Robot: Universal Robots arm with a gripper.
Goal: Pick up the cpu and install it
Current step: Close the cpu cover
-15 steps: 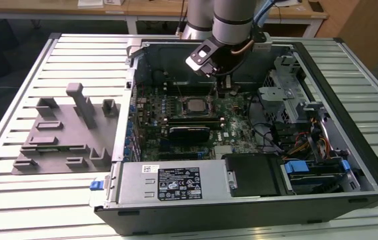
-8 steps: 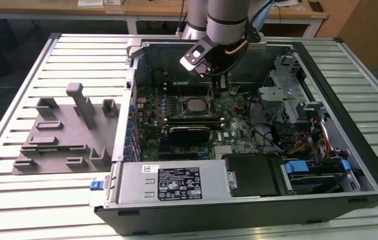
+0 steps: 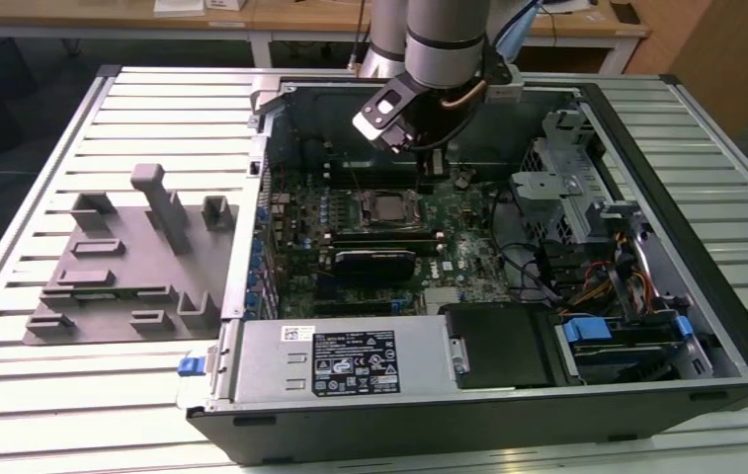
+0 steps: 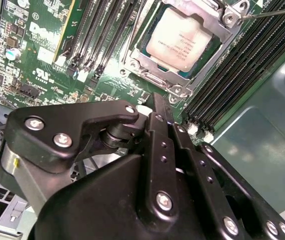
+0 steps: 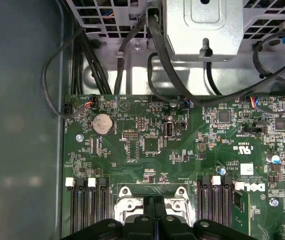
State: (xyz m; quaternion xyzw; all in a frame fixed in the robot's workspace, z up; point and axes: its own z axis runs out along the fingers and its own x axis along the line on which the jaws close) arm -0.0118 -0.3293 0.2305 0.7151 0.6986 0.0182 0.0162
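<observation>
**Slatted table, open case: cpu sits in its socket, gripper closed just past it**

Ribbed aluminium slats of the table [image 3: 31, 395] carry a black computer case [image 3: 479, 434] laid on its side with the panel off.

Nearest in the exterior view is the boxy silver power supply [image 3: 347, 360]. Beyond it lies the green motherboard [image 3: 347, 237], matt and crowded with small parts. The cpu [image 4: 182, 40] rests flat in the socket at mid-board. It is a square of brushed silver-grey metal, framed by a shiny steel bracket [image 4: 150, 70]. I cannot tell whether that bracket is latched.

Just past the socket hangs the gripper [image 4: 155, 102], made of black anodised plates with bright screw heads. Its 2 fingers are pressed together on nothing.

Judged risks:
- A straight drop here would likely land the closed tips on the bracket's edge or the white latches of the memory slots [image 4: 102, 30], not on the chip.
- Hard metal fingers could scratch the lid, or press it askew onto the contacts beneath.
- Loose black cables [image 5: 157, 55] by the perforated metal cage could snag the wrist
</observation>
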